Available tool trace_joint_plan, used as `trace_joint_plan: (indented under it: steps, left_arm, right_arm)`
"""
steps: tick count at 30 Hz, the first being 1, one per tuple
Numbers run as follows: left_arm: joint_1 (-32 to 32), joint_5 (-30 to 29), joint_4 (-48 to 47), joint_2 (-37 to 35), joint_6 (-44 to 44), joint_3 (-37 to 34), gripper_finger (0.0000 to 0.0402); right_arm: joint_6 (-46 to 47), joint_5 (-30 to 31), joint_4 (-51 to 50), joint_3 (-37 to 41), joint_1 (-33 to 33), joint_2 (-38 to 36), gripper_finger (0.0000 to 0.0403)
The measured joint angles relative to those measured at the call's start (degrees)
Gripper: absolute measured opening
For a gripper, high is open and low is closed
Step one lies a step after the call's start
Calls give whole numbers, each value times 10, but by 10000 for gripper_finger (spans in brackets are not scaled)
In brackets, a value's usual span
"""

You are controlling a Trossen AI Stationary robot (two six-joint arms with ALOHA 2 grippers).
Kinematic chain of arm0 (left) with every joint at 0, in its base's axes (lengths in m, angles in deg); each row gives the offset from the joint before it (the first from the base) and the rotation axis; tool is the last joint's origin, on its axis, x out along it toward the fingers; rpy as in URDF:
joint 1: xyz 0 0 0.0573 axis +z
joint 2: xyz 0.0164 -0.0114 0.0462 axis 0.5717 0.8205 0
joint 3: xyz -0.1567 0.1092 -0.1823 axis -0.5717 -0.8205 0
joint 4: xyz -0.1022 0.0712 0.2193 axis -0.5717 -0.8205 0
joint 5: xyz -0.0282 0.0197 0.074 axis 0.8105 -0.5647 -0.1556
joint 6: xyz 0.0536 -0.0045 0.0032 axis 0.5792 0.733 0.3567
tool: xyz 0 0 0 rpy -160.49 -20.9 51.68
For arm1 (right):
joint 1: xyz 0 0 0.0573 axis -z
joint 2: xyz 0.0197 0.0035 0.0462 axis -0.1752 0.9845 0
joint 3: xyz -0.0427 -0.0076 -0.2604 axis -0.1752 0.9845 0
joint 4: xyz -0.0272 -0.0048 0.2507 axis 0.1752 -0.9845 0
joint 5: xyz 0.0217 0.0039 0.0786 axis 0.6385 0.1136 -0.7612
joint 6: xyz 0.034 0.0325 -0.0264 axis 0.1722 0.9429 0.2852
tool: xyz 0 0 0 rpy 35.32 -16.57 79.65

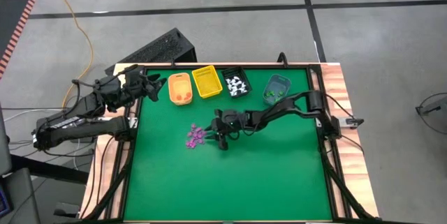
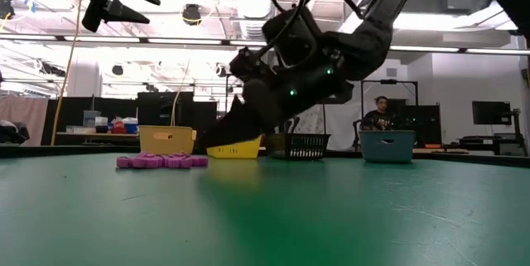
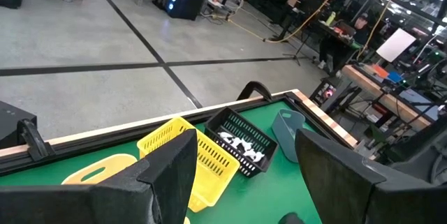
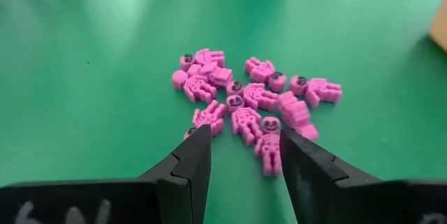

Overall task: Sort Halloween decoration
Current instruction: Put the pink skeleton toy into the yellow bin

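Right arm: reaches from the bench's right edge toward the middle of the green bench, bent at the elbow, forearm sloping down so the wrist tilts toward the mat.
Right gripper: low over the mat, just beside the purple pile, pointing at it; in the low view its tip is at or just above the surface.
Right gripper state: fingers apart, nothing between them; a purple skeleton lies just ahead of the gap, and whether the tips touch any piece cannot be told.
Left arm: folded back at the bench's left rear corner, raised off the mat, waiting.
Left gripper: held high near the orange bin, facing along the row of bins; fingers apart and empty.
Halloween decoration, purple: a loose cluster of small purple skeleton figures lying flat on the mat left of centre, some touching, some overlapping.
Halloween decoration, white: small white pieces inside the black bin.
Halloween decoration, orange-brown: a few pieces in the orange bin.
Halloween decoration, green: small green pieces in the blue-grey bin.
Bins: four in a row along the rear of the mat, orange bin, yellow bin, black bin, blue-grey bin, left to right in the high view.
Room: a person sits far behind the bench in the low view.
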Motion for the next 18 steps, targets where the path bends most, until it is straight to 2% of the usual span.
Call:
trace_joint_plan:
  steps: [5, 18]
  left_arm:
    - [0, 0, 0, 0, 0, 0, 232]
    - [0, 0, -13, 0, 0, 0, 231]
  right_arm:
    - [0, 1, 3, -10, 1, 22, 165]
    - [-1, 7, -27, -9, 24, 23, 139]
